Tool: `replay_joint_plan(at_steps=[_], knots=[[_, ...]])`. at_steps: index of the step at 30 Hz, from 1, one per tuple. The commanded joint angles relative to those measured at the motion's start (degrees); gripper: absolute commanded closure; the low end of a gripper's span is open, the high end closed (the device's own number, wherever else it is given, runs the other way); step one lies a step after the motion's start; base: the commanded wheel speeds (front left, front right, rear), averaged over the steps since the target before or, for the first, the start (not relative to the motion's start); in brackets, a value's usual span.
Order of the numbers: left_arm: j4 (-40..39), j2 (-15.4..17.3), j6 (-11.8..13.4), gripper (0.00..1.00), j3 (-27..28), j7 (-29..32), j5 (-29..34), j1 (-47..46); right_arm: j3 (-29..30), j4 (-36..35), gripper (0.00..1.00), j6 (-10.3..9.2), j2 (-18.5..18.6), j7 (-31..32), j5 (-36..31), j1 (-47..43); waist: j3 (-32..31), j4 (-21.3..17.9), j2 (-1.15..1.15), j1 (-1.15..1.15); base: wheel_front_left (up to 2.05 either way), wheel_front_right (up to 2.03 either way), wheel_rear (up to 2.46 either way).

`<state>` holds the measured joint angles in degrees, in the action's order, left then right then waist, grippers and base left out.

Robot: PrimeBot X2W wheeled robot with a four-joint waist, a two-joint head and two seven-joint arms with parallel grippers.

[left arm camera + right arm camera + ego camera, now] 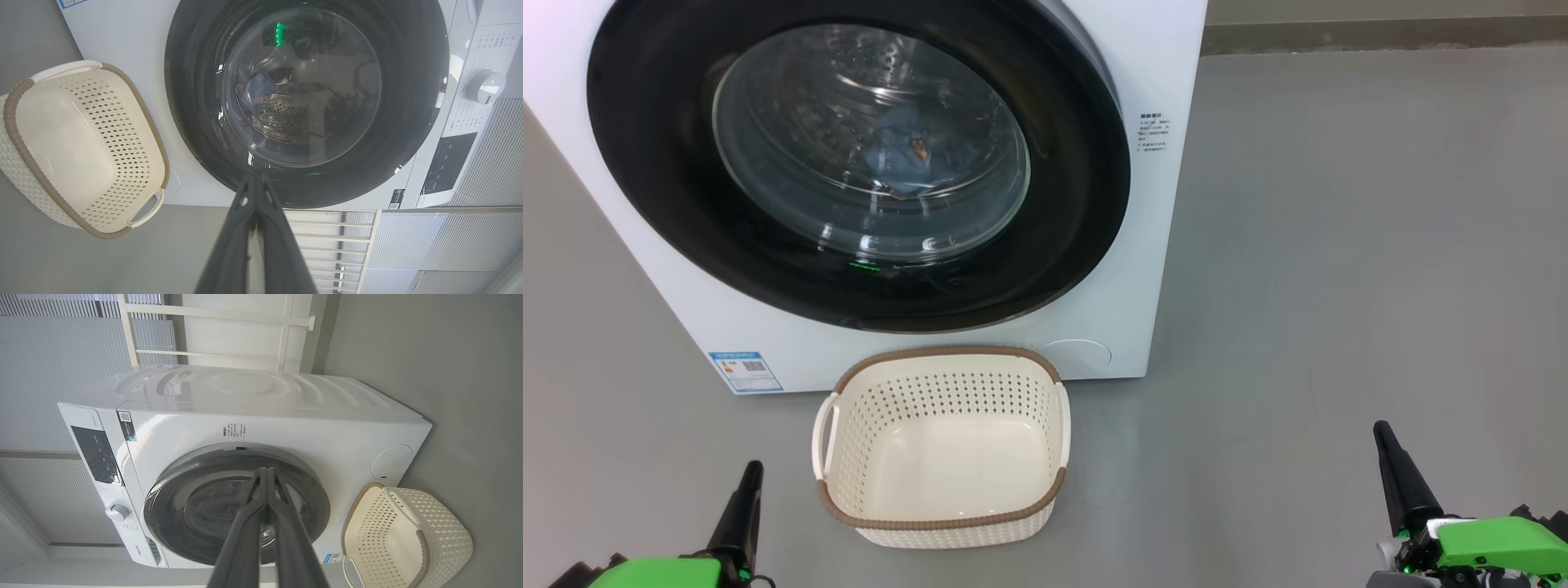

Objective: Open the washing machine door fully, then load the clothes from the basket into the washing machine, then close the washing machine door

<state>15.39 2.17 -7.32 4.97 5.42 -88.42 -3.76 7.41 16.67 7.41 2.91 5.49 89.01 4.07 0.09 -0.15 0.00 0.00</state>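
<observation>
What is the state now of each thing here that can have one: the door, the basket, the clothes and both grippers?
washing machine door: closed flat against the washing machine.
basket: empty, upright on the floor in front of the machine.
clothes: inside the drum, seen through the door glass.
left gripper: shut, holding nothing.
right gripper: shut, holding nothing.

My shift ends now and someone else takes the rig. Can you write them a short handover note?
Left gripper and right gripper: both shut, empty, touching nothing.
Basket: empty, on the floor before the washing machine.
Clothes: inside, seen through the washing machine door, which looks shut.
Done: loading and closing, it seems. Left: nothing apparent.
</observation>
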Motion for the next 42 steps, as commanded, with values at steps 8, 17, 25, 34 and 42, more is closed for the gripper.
replay_joint_plan(at_steps=[8,17,25,34,42], knots=[[-1.02,0.71,-0.10,1.00,1.66,1.13,-3.65,-2.88,-0.78,-2.26,1.00,0.08,-0.02,1.07,3.07,2.59,-0.09,0.15,0.00,0.00,0.00,0.00,0.00],[-1.01,0.71,-0.10,1.00,1.66,1.13,-3.65,-2.89,-0.78,-2.26,1.00,0.08,-0.02,1.07,3.07,2.59,-0.09,0.15,0.00,0.00,0.00,0.00,0.00],[-1.01,0.71,-0.11,1.00,1.66,1.13,-3.65,-2.89,-0.78,-2.26,1.00,0.08,-0.02,1.07,3.07,2.59,-0.09,0.15,0.00,0.00,0.00,0.00,0.00],[-1.01,0.71,-0.11,1.00,1.66,1.13,-3.65,-2.89,-0.78,-2.26,1.00,0.08,-0.03,1.07,3.07,2.59,-0.09,0.15,0.00,0.00,0.00,0.00,0.00],[-1.00,0.71,-0.11,1.00,1.66,1.13,-3.65,-2.89,-0.78,-2.26,1.00,0.08,-0.03,1.07,3.07,2.59,-0.09,0.15,0.00,0.00,0.00,0.00,0.00]])
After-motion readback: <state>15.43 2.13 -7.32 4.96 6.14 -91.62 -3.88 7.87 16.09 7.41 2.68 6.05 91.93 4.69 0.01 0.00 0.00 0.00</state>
